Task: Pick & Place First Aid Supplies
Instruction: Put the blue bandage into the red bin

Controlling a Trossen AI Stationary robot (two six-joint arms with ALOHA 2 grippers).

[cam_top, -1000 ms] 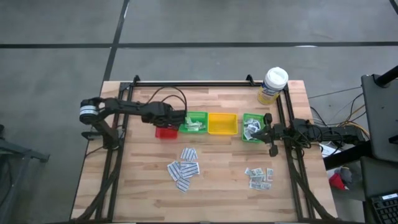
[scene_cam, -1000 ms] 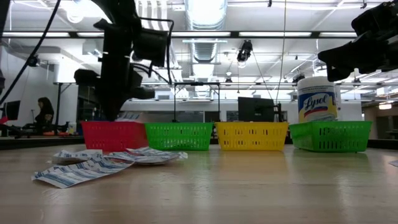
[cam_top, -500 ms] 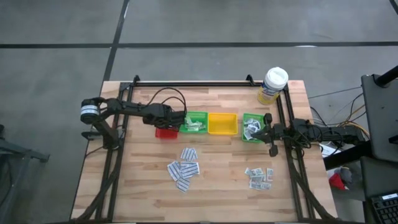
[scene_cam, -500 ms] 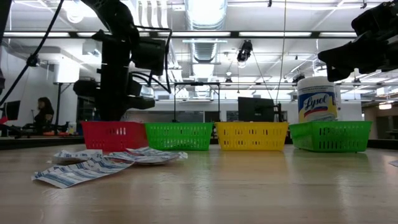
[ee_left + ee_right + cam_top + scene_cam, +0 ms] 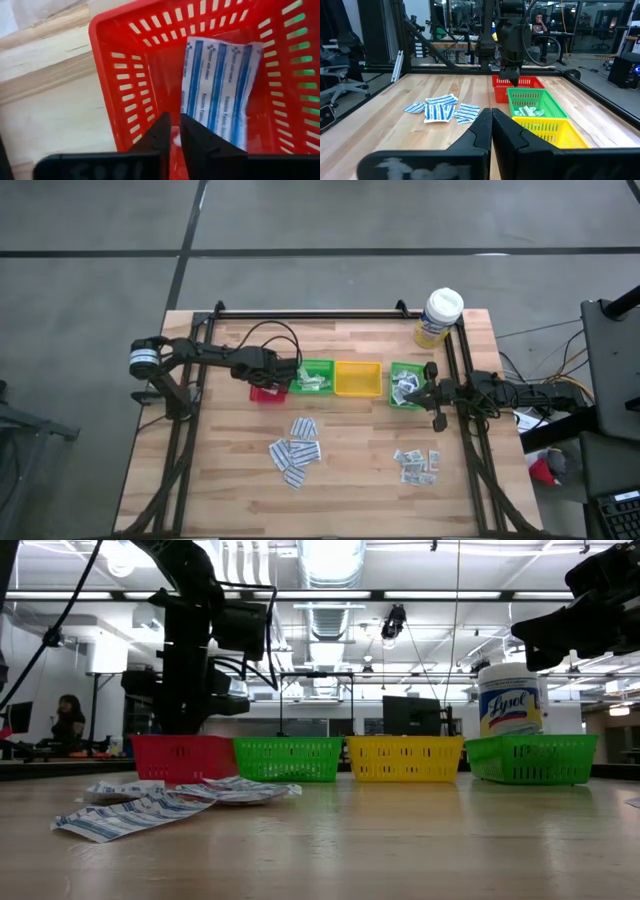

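Observation:
My left gripper (image 5: 175, 132) points down into the red tray (image 5: 266, 393), at the left end of the row of trays. Its fingers stand a narrow gap apart. A white strip packet with blue print (image 5: 220, 85) lies inside that tray, leaning on its far wall. More strip packets (image 5: 296, 452) lie loose in a heap on the table's middle. Small grey-white square packets (image 5: 417, 465) lie near the front right. My right gripper (image 5: 491, 117) waits shut and level at the table's right side, beside the right green tray (image 5: 405, 385). My left gripper comes from above at the strip packet's near corner (image 5: 186, 117). A bit of white shows in the narrow gap between the fingers. I cannot tell whether a finger still touches the packet. The packet rests in the red tray.
A green tray (image 5: 316, 377) holding pale sachets, a yellow tray (image 5: 357, 379) and the right green tray stand in a row beside the red one. A white-lidded tub (image 5: 438, 317) stands at the back right. Black frame rails (image 5: 330, 313) border the table.

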